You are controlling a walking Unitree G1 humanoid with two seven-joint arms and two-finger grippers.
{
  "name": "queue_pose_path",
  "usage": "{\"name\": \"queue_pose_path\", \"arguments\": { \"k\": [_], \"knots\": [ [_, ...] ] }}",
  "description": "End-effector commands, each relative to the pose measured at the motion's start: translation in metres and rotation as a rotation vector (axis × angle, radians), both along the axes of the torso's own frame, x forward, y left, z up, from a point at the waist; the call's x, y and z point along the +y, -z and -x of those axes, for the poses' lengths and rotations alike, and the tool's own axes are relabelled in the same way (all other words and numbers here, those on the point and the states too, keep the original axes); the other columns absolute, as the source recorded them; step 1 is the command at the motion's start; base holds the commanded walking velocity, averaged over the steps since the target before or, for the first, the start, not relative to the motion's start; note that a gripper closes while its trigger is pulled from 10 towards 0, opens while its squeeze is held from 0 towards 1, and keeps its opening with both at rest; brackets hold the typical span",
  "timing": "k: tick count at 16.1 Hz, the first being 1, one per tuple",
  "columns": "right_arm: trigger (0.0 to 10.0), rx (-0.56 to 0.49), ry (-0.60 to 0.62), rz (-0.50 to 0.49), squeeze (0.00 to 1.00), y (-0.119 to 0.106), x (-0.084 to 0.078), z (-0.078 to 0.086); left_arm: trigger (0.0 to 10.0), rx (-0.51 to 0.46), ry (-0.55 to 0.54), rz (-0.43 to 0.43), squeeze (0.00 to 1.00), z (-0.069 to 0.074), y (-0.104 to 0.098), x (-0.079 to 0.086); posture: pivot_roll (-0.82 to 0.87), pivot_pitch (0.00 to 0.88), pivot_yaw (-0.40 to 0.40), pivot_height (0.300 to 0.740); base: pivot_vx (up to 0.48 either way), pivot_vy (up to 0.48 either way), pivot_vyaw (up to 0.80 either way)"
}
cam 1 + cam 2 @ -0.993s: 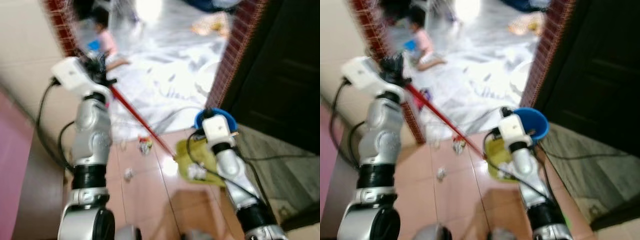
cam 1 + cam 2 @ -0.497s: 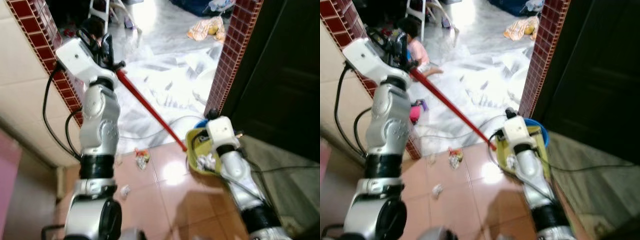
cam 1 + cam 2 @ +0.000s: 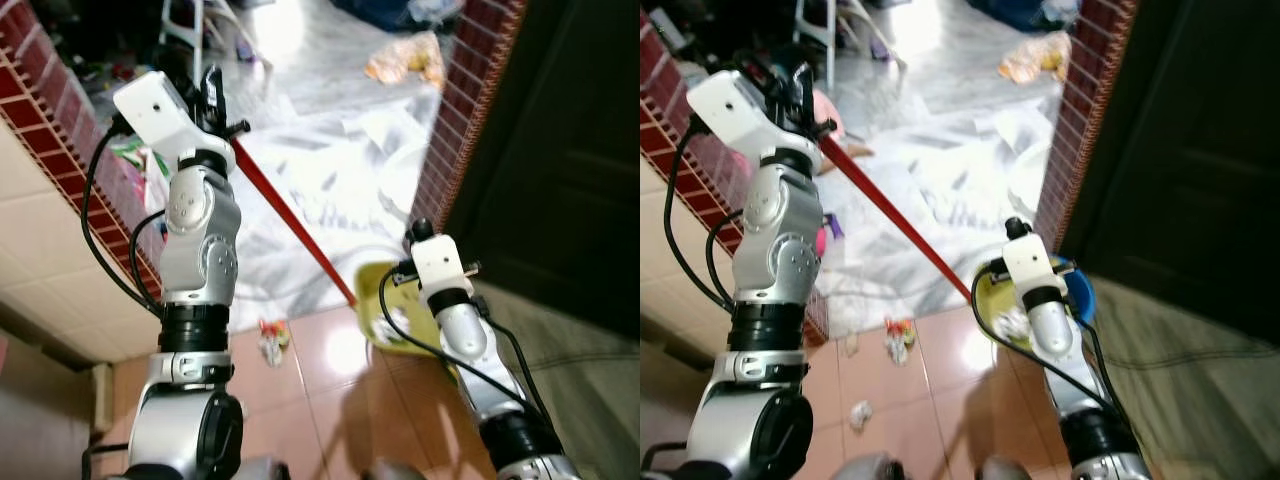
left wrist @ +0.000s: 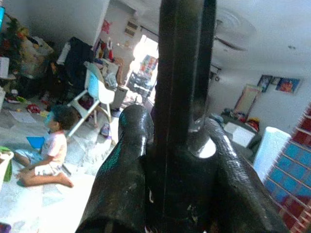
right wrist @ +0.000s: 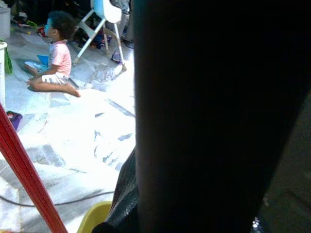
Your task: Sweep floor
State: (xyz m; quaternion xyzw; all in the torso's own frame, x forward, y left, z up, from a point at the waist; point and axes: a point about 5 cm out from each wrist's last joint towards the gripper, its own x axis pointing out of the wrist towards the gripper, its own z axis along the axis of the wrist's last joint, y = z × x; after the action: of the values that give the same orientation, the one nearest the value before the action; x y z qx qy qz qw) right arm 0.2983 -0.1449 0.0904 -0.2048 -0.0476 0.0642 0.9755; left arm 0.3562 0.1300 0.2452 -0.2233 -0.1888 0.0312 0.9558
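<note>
My left gripper (image 3: pixel 214 92) is raised at upper left, shut on the top of a red broom stick (image 3: pixel 292 222) that slants down to the right toward the floor. In the left wrist view its fingers (image 4: pixel 127 165) wrap a dark handle (image 4: pixel 181 87). My right gripper (image 3: pixel 416 236) holds a yellow dustpan (image 3: pixel 378 304) low by the doorway, with white crumpled litter inside it; a blue part (image 3: pixel 1080 292) shows behind it. The broom's lower end meets the dustpan's edge. Colourful litter (image 3: pixel 270 340) and a white scrap (image 3: pixel 859 412) lie on the pink tiles.
A red brick pillar (image 3: pixel 468 110) and a dark door (image 3: pixel 560 150) stand to the right, and a tiled wall (image 3: pixel 50 260) to the left. Cables (image 3: pixel 865 272) cross the marble floor ahead. A child (image 5: pixel 52 59) sits on that floor near a white chair (image 4: pixel 95 92).
The camera has shifted and the picture has sharpened from the blur of a second ago. Both arms keep their hold; the broom and dustpan stay together near the doorway.
</note>
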Motion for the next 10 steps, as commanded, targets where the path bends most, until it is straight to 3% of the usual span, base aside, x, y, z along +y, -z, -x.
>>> {"name": "queue_pose_path", "arguments": {
  "k": [1,8,10],
  "knots": [
    [10.0,-0.038,-0.051,-0.019,0.00,-0.010,0.014,-0.003,10.0,-0.074,-0.046,-0.011,0.00,0.002,-0.016,0.007,-0.08,0.000,0.074,0.740,0.480,0.000,0.00],
    [10.0,-0.041,-0.053,-0.014,0.00,-0.010,0.015,-0.002,10.0,-0.076,-0.043,-0.054,0.00,0.002,-0.010,-0.002,-0.09,0.000,0.078,0.740,0.467,0.000,0.00],
    [10.0,-0.040,-0.053,-0.014,0.00,-0.010,0.015,-0.002,10.0,-0.085,-0.034,-0.057,0.00,0.002,-0.010,-0.006,-0.09,0.000,0.076,0.740,0.401,-0.261,0.00]
  ]
}}
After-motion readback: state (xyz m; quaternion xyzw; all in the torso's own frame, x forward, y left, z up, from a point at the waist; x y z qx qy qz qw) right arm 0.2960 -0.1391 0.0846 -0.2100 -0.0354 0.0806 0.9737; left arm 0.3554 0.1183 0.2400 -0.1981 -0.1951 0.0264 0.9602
